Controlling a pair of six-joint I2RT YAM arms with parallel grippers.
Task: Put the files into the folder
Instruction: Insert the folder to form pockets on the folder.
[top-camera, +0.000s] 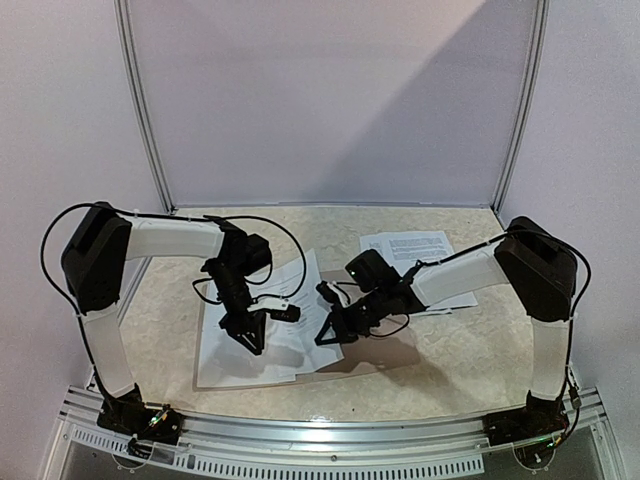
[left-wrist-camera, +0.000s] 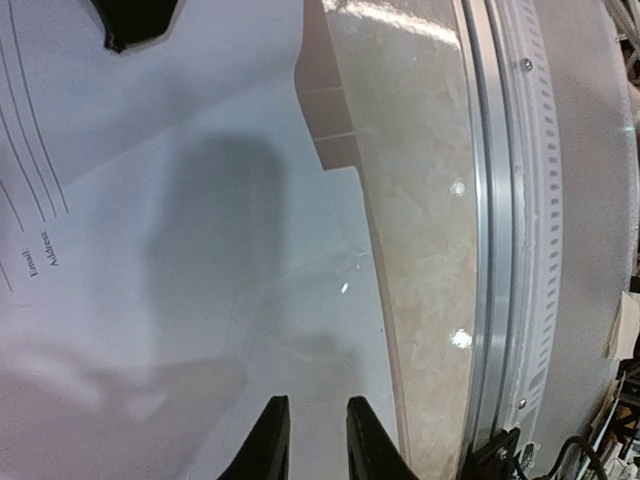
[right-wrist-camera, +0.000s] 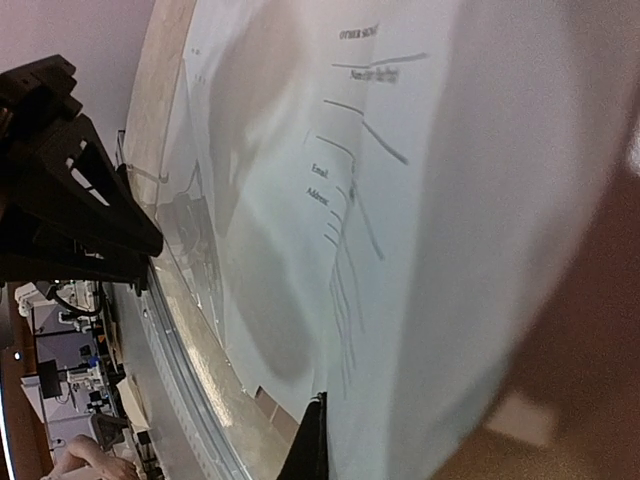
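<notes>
Left gripper (left-wrist-camera: 313, 408) fingers narrowly apart, nothing between, over files (top-camera: 300, 272); right gripper (top-camera: 322, 338) closed at their 3 o'clock edge, grip unclear; files on folder (top-camera: 385, 352), table centre; loose sheet (top-camera: 408, 246) at 1 o'clock.

My left arm (top-camera: 170, 240) and right arm (top-camera: 465, 272) fold inward, wrists tipped down. My left gripper (left-wrist-camera: 318, 445) stands slightly parted; my right gripper (right-wrist-camera: 314, 440) is closed.
</notes>
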